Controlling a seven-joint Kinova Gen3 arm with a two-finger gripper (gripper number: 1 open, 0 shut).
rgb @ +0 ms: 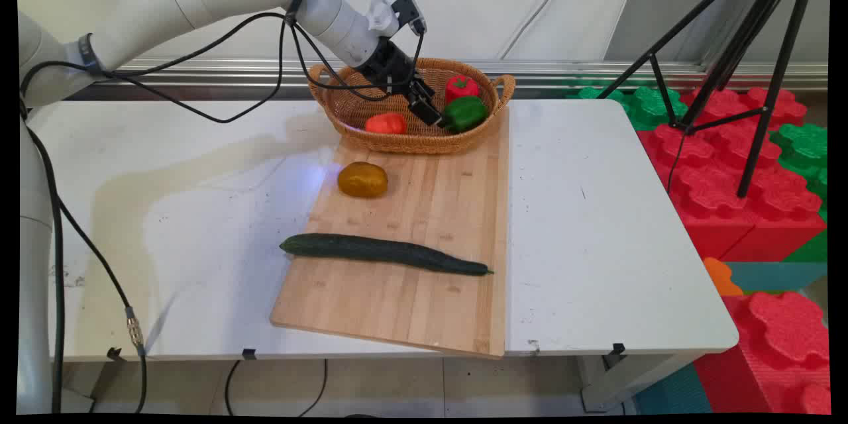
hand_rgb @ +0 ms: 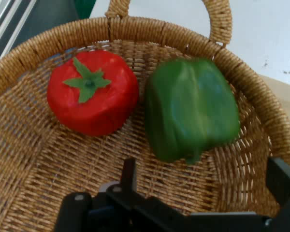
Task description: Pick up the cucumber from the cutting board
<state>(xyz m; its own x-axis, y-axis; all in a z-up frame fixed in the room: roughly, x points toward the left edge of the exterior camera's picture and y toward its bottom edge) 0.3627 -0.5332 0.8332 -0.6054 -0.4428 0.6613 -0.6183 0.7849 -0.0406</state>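
My gripper (rgb: 429,106) (hand_rgb: 205,166) is open inside a woven wicker basket (rgb: 397,142) (hand_rgb: 34,159) at the table's far side. Its fingers (hand_rgb: 129,169) stand apart, nothing held. Just ahead of them lies a green bell pepper (rgb: 465,112) (hand_rgb: 191,108), almost touching. A red tomato (rgb: 461,87) (hand_rgb: 93,92) with a green stem sits beside the pepper. An orange-red vegetable (rgb: 385,123) lies at the basket's near left. A yellow-brown potato (rgb: 362,179) and a long dark cucumber (rgb: 384,253) lie on the wooden cutting board (rgb: 424,305) in front of the basket.
The board rests on the white table (rgb: 596,245) and overhangs its near edge slightly. A black tripod (rgb: 729,59) stands beyond the table's right end, over red and green foam blocks (rgb: 748,179). Black cables (rgb: 199,53) hang from the arm.
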